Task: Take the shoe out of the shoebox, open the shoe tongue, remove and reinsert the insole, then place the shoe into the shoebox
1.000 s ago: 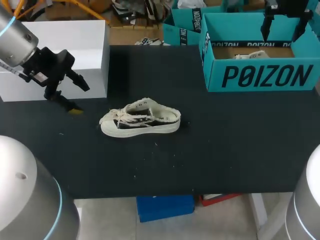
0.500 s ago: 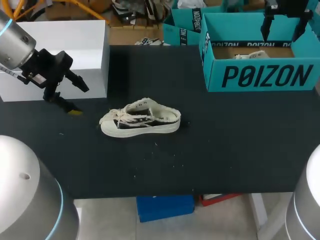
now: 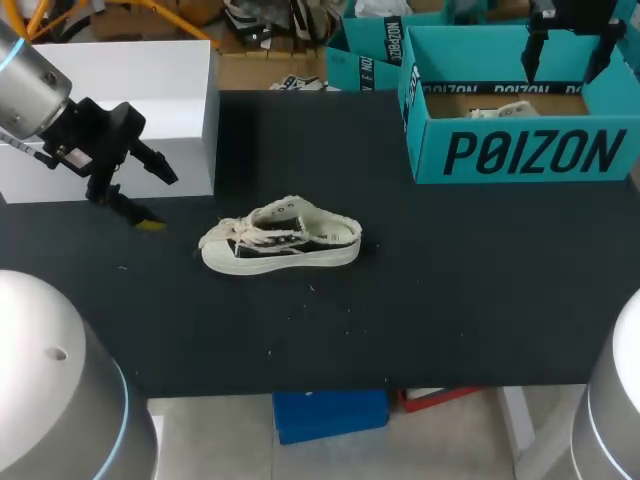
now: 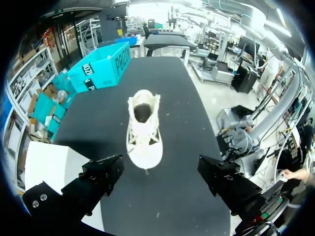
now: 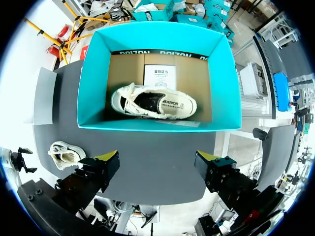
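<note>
A cream and black low shoe [image 3: 280,238] lies on its sole in the middle of the black table, toe toward my left arm, laces loose. My left gripper [image 3: 155,195] hangs open to the shoe's left, apart from it. In the left wrist view the shoe [image 4: 143,128] sits ahead of that open gripper [image 4: 162,179], toe nearest. A teal shoebox [image 3: 520,155] stands at the back right with a second shoe [image 3: 500,110] inside. My right gripper [image 3: 567,50] is open above the box. In the right wrist view this gripper [image 5: 157,164] looks down on the boxed shoe [image 5: 153,102].
A white box [image 3: 130,90] stands at the back left of the table, close behind my left gripper. The shoebox wall [image 5: 155,125] rises around the second shoe. Bare black tabletop [image 3: 450,280] lies between the shoe and the shoebox.
My left arm has stayed still. The shoe, the box and my right arm have not moved.
</note>
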Controlling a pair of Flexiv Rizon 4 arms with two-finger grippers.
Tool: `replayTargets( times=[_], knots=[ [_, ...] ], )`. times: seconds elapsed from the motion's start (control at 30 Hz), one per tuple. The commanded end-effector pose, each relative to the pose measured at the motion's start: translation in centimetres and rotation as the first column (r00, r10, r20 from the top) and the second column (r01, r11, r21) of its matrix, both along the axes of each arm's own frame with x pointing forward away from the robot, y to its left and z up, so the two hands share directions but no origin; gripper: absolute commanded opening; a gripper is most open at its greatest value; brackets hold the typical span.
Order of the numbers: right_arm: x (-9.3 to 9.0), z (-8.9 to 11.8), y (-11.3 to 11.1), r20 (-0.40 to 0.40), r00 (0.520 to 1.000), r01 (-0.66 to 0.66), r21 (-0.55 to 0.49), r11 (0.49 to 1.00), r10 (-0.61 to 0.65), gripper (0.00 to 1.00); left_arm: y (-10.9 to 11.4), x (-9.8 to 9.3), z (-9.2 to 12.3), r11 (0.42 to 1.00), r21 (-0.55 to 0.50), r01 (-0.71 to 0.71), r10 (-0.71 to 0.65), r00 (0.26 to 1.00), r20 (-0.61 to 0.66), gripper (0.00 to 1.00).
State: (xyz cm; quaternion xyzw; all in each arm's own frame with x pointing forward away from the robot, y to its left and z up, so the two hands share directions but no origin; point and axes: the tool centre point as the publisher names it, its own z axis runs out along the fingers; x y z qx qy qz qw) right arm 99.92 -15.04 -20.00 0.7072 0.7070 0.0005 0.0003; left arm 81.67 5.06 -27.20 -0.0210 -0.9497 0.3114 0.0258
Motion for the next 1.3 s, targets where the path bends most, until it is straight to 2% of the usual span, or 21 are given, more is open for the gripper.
replayTargets(
  times=[0.03,0.2,0.3,0.33,0.47,0.53,0.63,0.67,0.7,1.3],
  knots=[
    [0.1,0.0,0.0,-0.001,1.000,0.000,0.000,1.000,0.000,1.00,0.0,0.0,-0.1,1.000,0.000,0.000,0.000,1.000,0.004,1.00],
    [0.1,0.0,0.0,-0.001,1.000,0.000,0.000,1.000,0.000,1.00,0.0,0.0,-0.1,1.000,0.000,0.000,0.000,1.000,0.004,1.00],
    [-1.5,1.7,2.6,0.054,0.990,-0.129,-0.048,0.991,0.131,1.00,0.0,0.0,-0.1,1.000,0.000,0.000,0.000,1.000,0.004,1.00],
    [-2.1,2.0,3.6,0.043,0.981,-0.186,-0.074,0.980,0.190,1.00,0.0,0.0,-0.1,1.000,0.000,0.000,0.000,1.000,0.004,1.00],
    [-4.4,3.6,7.2,0.132,0.912,-0.373,-0.123,0.919,0.388,1.00,0.0,0.0,-0.1,1.000,0.000,0.000,0.000,1.000,0.004,1.00],
    [-5.8,3.5,9.1,0.181,0.852,-0.474,-0.130,0.871,0.491,1.00,0.0,0.0,-0.1,1.000,0.000,0.000,0.000,1.000,0.004,1.00],
    [-8.1,3.0,12.0,0.223,0.727,-0.628,-0.168,0.760,0.650,1.00,0.0,0.0,-0.1,1.000,0.000,0.000,0.000,1.000,0.004,1.00],
    [-8.9,2.7,13.0,0.222,0.667,-0.685,-0.194,0.702,0.712,1.00,0.0,0.0,-0.1,1.000,0.000,0.000,0.000,1.000,0.004,1.00],
    [-9.9,2.4,14.1,0.210,0.584,-0.749,-0.231,0.621,0.784,1.00,0.0,0.0,-0.1,1.000,0.000,0.000,0.000,1.000,0.004,1.00],
    [-9.9,2.4,14.1,0.210,0.584,-0.749,-0.231,0.621,0.784,1.00,0.0,0.0,-0.1,1.000,0.000,0.000,0.000,1.000,0.004,1.00]
  ],
)
